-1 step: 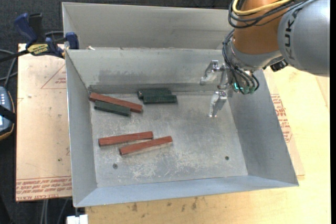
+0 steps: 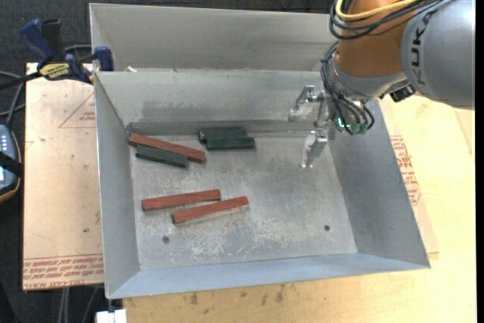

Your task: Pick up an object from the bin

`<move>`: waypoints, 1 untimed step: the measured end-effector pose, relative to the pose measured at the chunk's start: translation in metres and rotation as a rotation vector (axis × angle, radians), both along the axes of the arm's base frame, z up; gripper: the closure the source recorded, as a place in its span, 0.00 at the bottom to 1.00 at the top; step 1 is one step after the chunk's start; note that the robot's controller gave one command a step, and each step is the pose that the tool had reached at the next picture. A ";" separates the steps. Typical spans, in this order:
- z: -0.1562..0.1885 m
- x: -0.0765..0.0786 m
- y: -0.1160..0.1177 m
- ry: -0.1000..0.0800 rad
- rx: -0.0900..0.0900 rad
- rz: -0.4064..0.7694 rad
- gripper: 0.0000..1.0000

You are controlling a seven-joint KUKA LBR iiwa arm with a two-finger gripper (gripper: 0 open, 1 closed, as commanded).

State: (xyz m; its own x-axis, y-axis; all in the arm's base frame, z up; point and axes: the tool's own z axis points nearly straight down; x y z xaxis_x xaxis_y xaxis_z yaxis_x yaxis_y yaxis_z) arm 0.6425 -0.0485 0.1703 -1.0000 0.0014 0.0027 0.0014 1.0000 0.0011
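Bars lay nearest, in the lower middle of the frame: a red-brown bar and, just above it, a second red-brown bar. They were almost parallel, flat on the floor of the grey bin, and close without clearly touching. With bare metal along their outer sides, they left room for a finger there, so I judged them the easiest to grasp.

Farther up and to the left, a third red-brown bar lay aslant with a dark green bar tight against its lower edge. That pair looked harder to part. To their right, near the middle of the frame at the foot of the back wall, two dark green blocks sat side by side, touching.

Farthest, in the upper right of the bin, the gripper hung over bare floor beneath the wrist's orange cover. It was apart from every bar, with the dark green blocks nearest to it. Its two fingers stood apart, one above the other in the frame, with nothing between them — open and empty.

No thing was singled out. All the candidates lay to the gripper's left, so the pick seemed to be at its very start — the next move would have to carry the gripper leftward and down over one of them.
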 end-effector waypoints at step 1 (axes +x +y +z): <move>0.022 0.004 -0.006 0.001 0.002 0.160 0.00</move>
